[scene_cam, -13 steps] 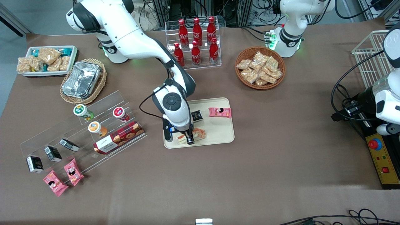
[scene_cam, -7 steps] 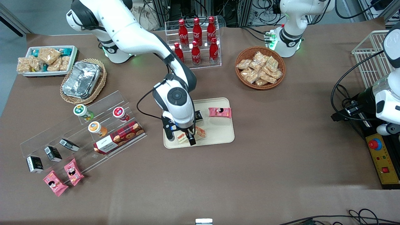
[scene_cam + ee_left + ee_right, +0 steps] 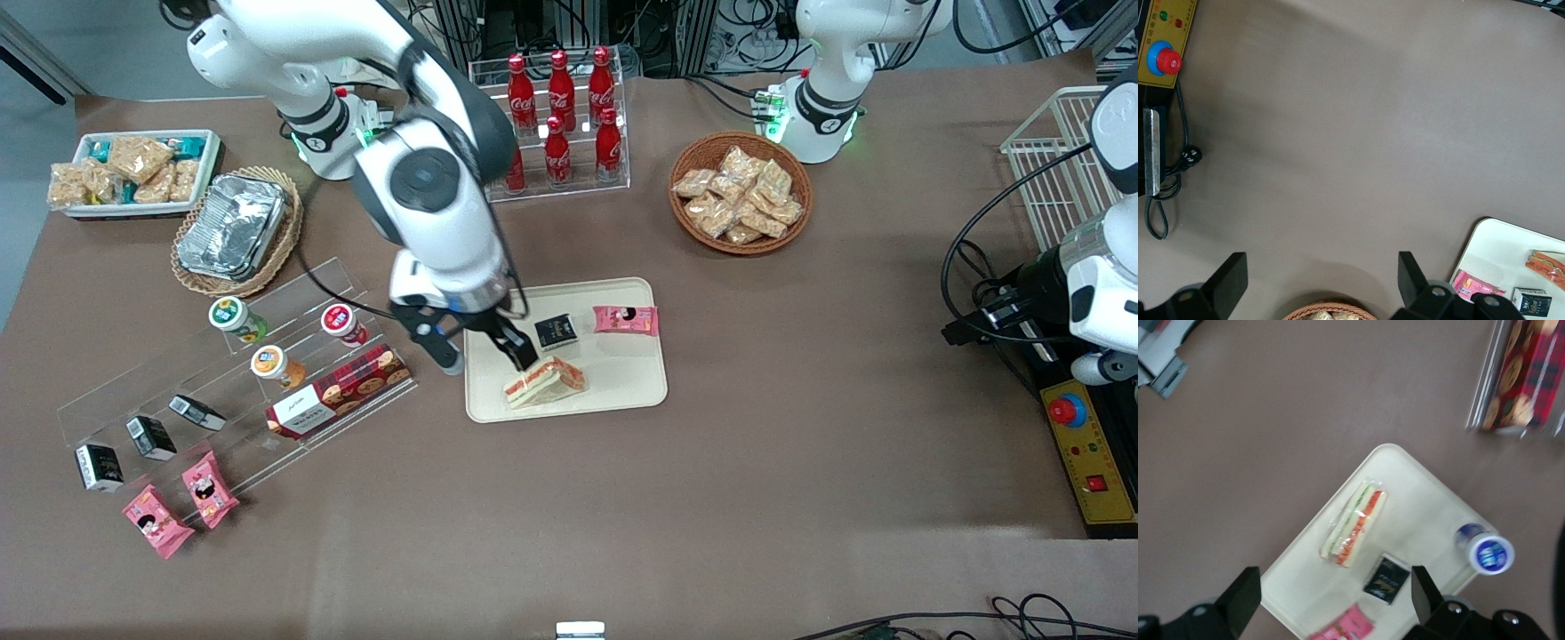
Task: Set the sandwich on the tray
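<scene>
The sandwich (image 3: 544,382) lies flat on the cream tray (image 3: 622,378), near the tray's edge closest to the front camera, with its red and green filling showing. My right gripper (image 3: 487,360) is open and empty, raised above the tray's end toward the working arm, apart from the sandwich. In the right wrist view the sandwich (image 3: 1355,523) lies on the tray (image 3: 1425,500) well below the open gripper (image 3: 1331,603). The sandwich (image 3: 1548,261) and the tray (image 3: 1491,247) also show in the left wrist view.
A black packet (image 3: 556,331) and a pink snack packet (image 3: 626,319) share the tray. A clear stepped rack with a red cookie box (image 3: 342,391) and cups stands beside the tray. A cola bottle rack (image 3: 556,116) and a snack basket (image 3: 740,191) stand farther back.
The gripper has let go of the sandwich, opened, and risen up and away toward the working arm's end. The sandwich stays lying on the tray.
</scene>
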Robot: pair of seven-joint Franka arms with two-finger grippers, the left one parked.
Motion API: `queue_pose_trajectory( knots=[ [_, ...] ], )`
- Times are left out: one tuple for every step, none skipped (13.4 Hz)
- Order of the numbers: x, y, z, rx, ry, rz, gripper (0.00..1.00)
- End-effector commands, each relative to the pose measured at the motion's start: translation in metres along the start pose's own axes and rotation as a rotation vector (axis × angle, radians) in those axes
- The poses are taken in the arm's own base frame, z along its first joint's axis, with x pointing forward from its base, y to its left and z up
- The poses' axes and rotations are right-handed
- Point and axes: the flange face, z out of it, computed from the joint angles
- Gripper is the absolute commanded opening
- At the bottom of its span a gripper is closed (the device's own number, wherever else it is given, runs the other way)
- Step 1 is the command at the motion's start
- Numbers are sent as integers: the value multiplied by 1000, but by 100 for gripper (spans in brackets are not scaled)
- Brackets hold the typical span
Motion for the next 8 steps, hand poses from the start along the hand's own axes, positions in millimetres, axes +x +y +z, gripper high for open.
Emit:
queue_pose_trajectory(
  knots=[
    [30, 35, -45, -28, -16, -224, 100],
    [45, 49, -57, -54, -2, -293, 100],
    [58, 62, -66, -98, 17, -374, 100],
    [68, 78, -80, -138, 27, -440, 100],
    [79, 95, -88, -159, 25, -463, 100],
    [93, 112, -92, -173, 25, -468, 100],
    [105, 128, -93, -182, 25, -492, 100],
    [117, 142, -101, -182, 30, -546, 100]
  ],
)
